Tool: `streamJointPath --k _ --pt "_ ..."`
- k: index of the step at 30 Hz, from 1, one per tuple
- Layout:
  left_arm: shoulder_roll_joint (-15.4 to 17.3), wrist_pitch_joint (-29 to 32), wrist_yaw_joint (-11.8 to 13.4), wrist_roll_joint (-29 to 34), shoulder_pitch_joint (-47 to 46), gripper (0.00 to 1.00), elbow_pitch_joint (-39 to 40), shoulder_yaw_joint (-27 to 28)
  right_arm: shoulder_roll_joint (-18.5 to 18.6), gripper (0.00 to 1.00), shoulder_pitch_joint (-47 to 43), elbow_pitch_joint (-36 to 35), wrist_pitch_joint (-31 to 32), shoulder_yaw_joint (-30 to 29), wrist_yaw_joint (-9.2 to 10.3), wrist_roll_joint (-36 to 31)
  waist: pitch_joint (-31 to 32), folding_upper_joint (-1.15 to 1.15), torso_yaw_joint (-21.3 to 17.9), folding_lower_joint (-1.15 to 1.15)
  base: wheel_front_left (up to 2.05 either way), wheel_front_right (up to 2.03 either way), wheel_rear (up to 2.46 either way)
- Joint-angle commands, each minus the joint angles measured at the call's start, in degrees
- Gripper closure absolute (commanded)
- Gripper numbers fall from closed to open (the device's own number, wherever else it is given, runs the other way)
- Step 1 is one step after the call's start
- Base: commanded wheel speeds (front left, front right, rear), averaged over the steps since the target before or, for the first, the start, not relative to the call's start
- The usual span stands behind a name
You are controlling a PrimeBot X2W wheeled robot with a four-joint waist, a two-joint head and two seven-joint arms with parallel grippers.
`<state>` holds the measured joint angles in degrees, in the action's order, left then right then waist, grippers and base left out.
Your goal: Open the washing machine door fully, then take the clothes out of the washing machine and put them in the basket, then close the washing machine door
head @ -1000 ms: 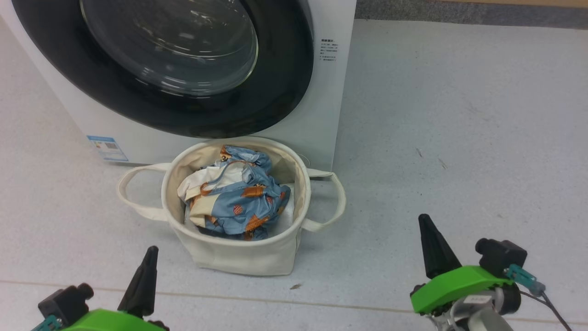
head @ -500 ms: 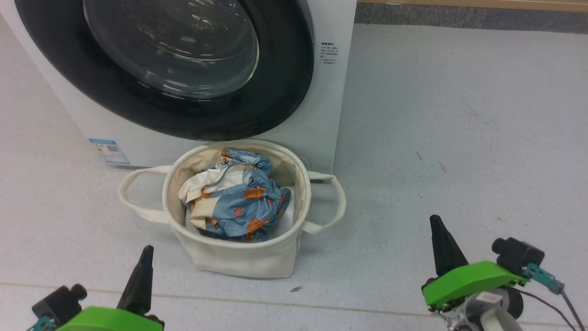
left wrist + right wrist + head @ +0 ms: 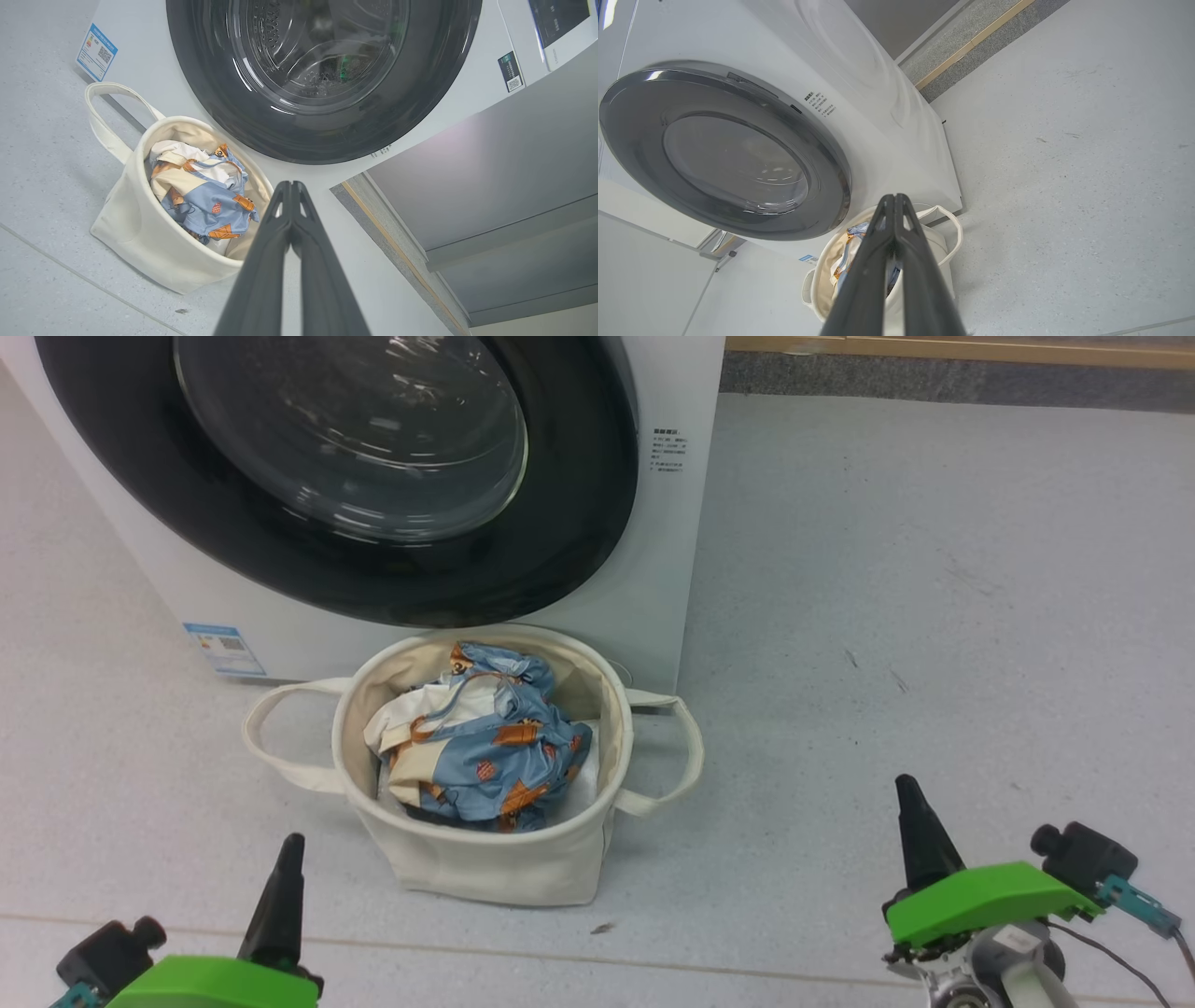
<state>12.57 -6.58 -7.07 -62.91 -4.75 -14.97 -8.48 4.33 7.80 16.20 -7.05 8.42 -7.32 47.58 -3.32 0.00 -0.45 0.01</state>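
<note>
Grey speckled floor (image 3: 887, 569); white front-loading washing machine (image 3: 667, 588) at far left, the washing machine door (image 3: 579, 523) flush against its front. Cream canvas basket (image 3: 485, 868) stands just before it, the blue printed clothes (image 3: 495, 756) bundled inside. Near side: left tool (image 3: 289, 859) and right tool (image 3: 913, 807), either side of the basket and clear of it, fingers pressed together, holding nothing.

left gripper (image 3: 289, 849): fingers pressed together, pointed up, held at lower left.
right gripper (image 3: 907, 795): fingers pressed together, pointed up, held at lower right.
</note>
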Motion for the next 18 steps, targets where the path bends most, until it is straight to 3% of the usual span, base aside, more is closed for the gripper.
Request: streamJointPath --k 1,18 --pt "0.40 0.34 -0.17 -0.74 -1.75 1.00 1.57 1.62 0.76 1.00 0.81 -1.99 0.34 -0.08 -0.07 1.17 0.02 0.00 0.00 0.00 0.00 0.00 0.00" --pt "-1.91 3.27 -0.23 -7.91 -1.65 1.00 1.42 4.66 0.76 1.00 0.15 -2.08 2.97 -2.97 -0.09 12.43 0.79 0.00 0.11 0.00 0.00 0.00 0.00"
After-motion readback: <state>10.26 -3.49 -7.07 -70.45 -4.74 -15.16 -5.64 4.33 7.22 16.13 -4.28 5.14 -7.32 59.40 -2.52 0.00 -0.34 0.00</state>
